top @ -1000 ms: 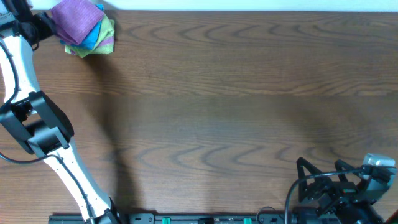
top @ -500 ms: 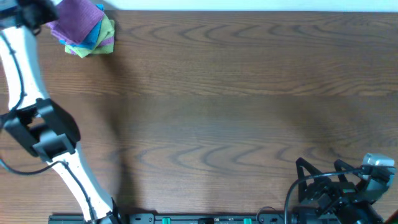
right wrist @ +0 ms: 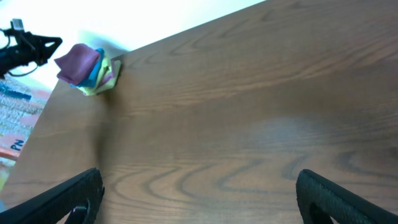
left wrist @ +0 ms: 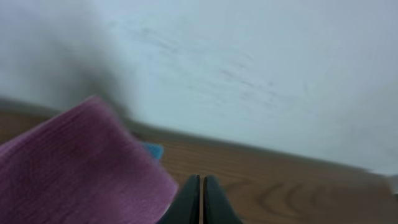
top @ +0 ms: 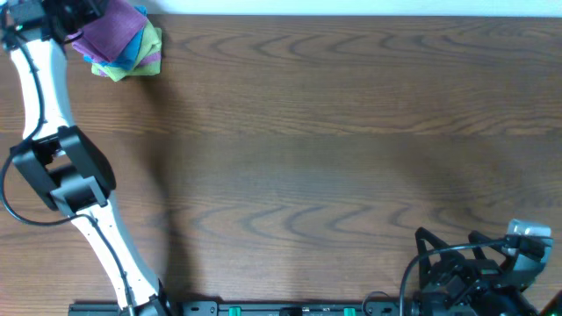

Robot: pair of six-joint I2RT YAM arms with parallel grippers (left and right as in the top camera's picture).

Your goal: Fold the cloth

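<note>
**Lilac cloth tops the stack at the upper left of the desk**

The cloth (top: 107,23), lilac-purple terry, lies on top of a small pile in the upper left corner of the overhead frame. It rests on a blue cloth (top: 134,50) and a yellow-green cloth (top: 153,39), near the far edge of the desk (top: 334,158).

The left end effector (left wrist: 200,183) is at that pile. In the left wrist view its two fingers are pressed together with nothing visible between the tips, and the cloth fills the lower left of the frame just beside them.

The right end effector (right wrist: 199,177) sits at the lower right of the overhead frame, well apart from the pile, spread wide and holding nothing.
</note>
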